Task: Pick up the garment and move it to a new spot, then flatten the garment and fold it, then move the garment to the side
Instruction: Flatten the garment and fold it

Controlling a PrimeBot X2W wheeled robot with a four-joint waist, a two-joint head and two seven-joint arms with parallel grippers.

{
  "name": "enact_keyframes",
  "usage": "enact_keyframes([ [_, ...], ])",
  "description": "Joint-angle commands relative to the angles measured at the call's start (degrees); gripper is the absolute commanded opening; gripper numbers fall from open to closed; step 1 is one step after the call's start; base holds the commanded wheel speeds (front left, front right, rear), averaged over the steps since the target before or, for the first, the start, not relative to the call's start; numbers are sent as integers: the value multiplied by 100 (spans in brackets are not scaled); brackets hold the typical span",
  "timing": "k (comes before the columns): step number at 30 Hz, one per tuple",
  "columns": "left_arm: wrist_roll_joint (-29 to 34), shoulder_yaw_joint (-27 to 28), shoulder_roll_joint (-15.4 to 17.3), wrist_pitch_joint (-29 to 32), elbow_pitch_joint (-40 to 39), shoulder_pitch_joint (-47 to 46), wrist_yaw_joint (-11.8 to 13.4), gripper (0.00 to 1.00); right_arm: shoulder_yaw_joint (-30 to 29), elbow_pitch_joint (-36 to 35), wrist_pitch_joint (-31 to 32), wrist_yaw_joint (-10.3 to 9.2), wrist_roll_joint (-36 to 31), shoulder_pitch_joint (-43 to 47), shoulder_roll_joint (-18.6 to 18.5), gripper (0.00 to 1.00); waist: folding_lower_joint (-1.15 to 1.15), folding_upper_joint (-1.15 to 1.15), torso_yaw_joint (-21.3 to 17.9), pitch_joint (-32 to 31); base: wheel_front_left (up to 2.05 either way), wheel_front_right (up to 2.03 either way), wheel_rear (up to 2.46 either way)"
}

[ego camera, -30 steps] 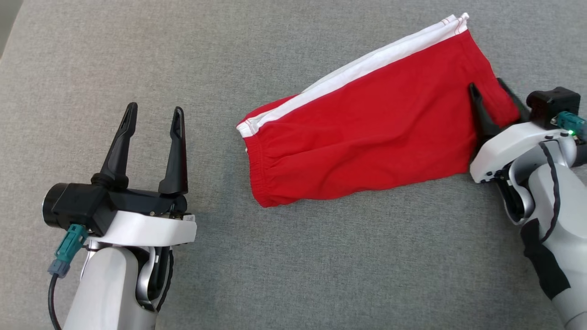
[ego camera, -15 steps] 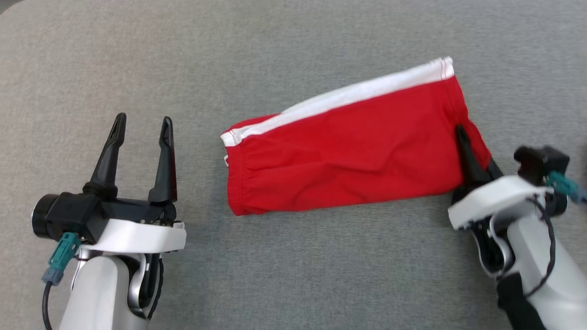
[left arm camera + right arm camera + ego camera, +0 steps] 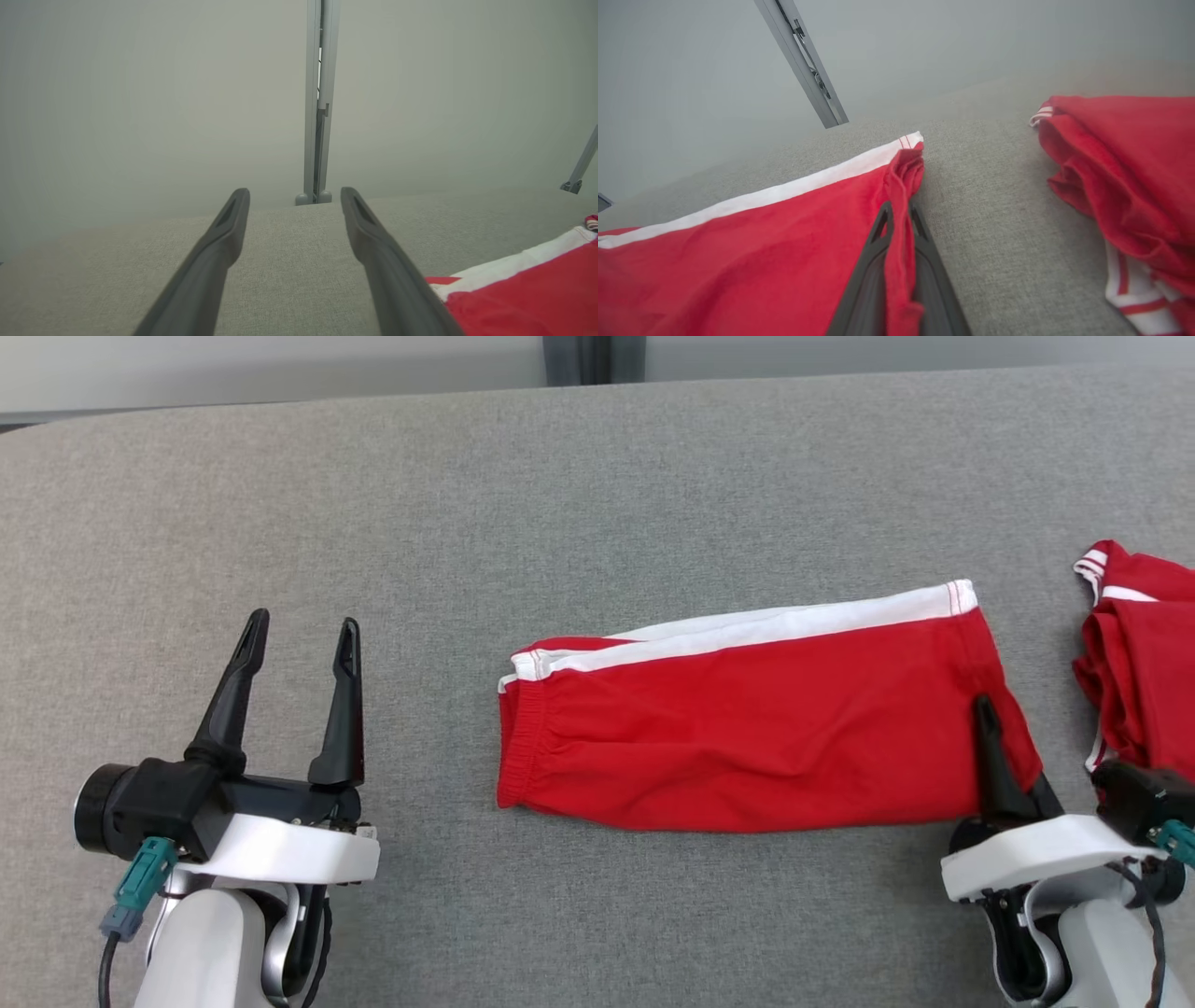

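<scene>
The garment [image 3: 756, 728] is a pair of red shorts with a white side stripe, folded into a long band across the middle of the grey table. My right gripper [image 3: 1004, 737] is shut on its right hem; in the right wrist view the red cloth [image 3: 784, 252] is pinched between the two dark fingers of that gripper [image 3: 900, 212]. My left gripper [image 3: 299, 635] stands open at the lower left, well to the left of the waistband, with nothing between its fingers. In the left wrist view that gripper [image 3: 294, 198] points at bare table, with the garment's edge [image 3: 523, 289] at lower right.
A second red garment [image 3: 1144, 663] with white stripes lies bunched at the table's right edge, close to my right gripper; it also appears as a red heap [image 3: 1125, 163]. The grey cloth table [image 3: 560, 504] ends at a pale wall with a metal post [image 3: 317, 107].
The right gripper closed on the garment's right hem and pulled it, turning the shorts from slanted to nearly level. The head camera tilted up, bringing in the table's far edge and second garment.
</scene>
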Motion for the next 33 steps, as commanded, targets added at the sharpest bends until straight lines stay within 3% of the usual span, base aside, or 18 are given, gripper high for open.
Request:
enact_keyframes([
  [1,28,-9,48,-18,10,37,-23,100,-18,-188,-5,1,-106,-45,-10,0,0,0,-36,-40,0,0,0],
  [6,25,-38,55,-18,38,59,2,100,459,-765,-5,1,-322,-195,79,0,0,0,-66,-89,0,0,0],
  [14,-48,-132,29,-15,69,-17,4,100,2304,-1288,103,1,-91,-739,106,0,0,0,53,-46,0,0,0],
  [21,-103,-255,-33,-17,121,-149,-10,100,3662,-588,150,1,429,-1429,99,0,0,0,281,43,0,0,0],
  [28,-140,-330,-80,-17,141,-221,-28,100,4470,262,85,1,910,-1937,98,0,0,0,430,116,0,0,0],
  [29,-145,-334,-86,-17,131,-226,-28,100,4542,312,77,1,979,-1992,101,16,0,0,437,124,0,0,0],
  [31,-156,-332,-95,-17,119,-223,-24,100,4720,418,49,1,1094,-2049,110,100,0,0,437,143,0,0,0],
  [33,-158,-324,-104,-17,113,-212,-19,100,4892,394,23,1,1221,-2100,105,100,0,0,424,159,0,0,0],
])
